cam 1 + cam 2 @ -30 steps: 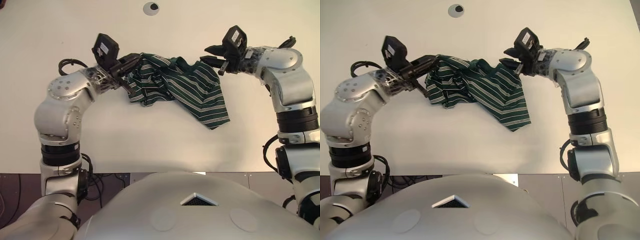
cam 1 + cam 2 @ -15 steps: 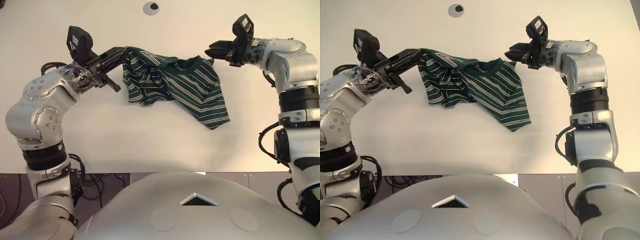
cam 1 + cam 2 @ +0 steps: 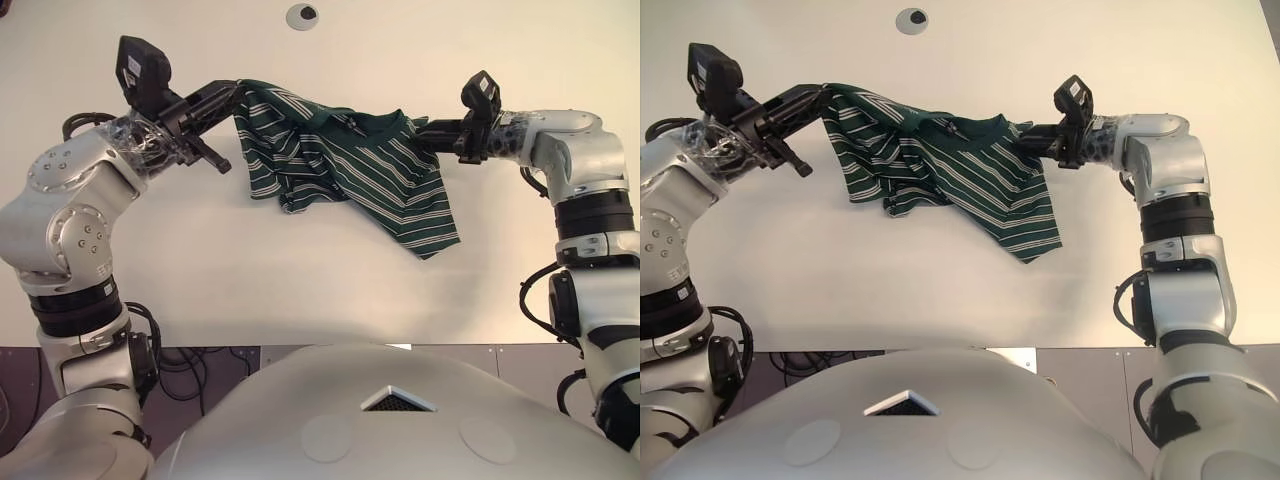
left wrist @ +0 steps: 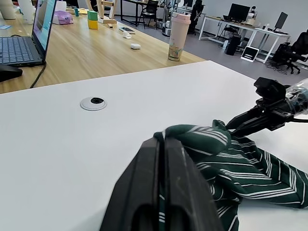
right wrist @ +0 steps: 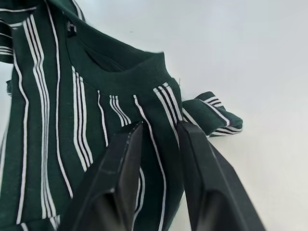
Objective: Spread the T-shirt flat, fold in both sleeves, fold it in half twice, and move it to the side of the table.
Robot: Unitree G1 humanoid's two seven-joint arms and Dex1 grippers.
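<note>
The white table bore the striped T-shirt, bunched across the frame's upper middle. At upper left, the left gripper was clamped on a lifted edge, probably to stretch it flat. At upper right, the right gripper, fingers narrowly parted, straddled shoulder cloth without pinching it.

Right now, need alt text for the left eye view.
A crumpled green striped T-shirt lies on a white table, its left end held by the left gripper, which is shut on the fabric. The right gripper sits at the shirt's opposite edge near the collar, fingers slightly apart.
</note>
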